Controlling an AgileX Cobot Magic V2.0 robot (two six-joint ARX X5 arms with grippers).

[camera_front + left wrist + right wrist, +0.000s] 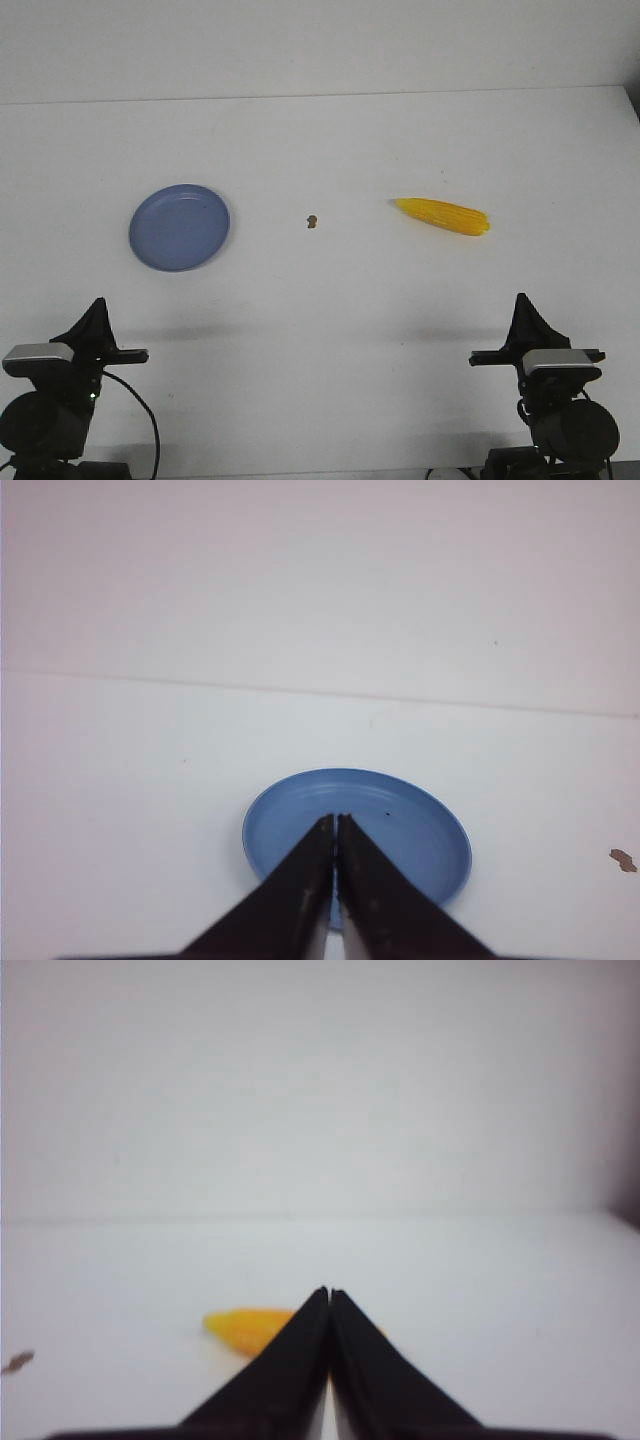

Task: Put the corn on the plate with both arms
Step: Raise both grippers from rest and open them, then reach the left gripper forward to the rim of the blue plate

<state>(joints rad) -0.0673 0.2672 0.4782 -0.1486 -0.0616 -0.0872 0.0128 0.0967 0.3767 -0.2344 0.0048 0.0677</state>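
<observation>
Both arms raised at the near edge, jaws pressed together.
Corn (443, 216) lies on the table (330, 150) right of centre, well apart from the plate (180, 227) at left.

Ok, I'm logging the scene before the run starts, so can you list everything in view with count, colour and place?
plate: one, periwinkle blue, on the table's left half, nothing on it.
corn: one, bright yellow, on the table's right half, lying flat, pointed end toward the middle.
speck: one, brown, tiny, between plate and corn.
table: one, white, under everything.
left gripper: one, black, near edge in front of the plate, shut, holding nothing.
right gripper: one, black, near edge in front of the corn, shut, holding nothing.
</observation>
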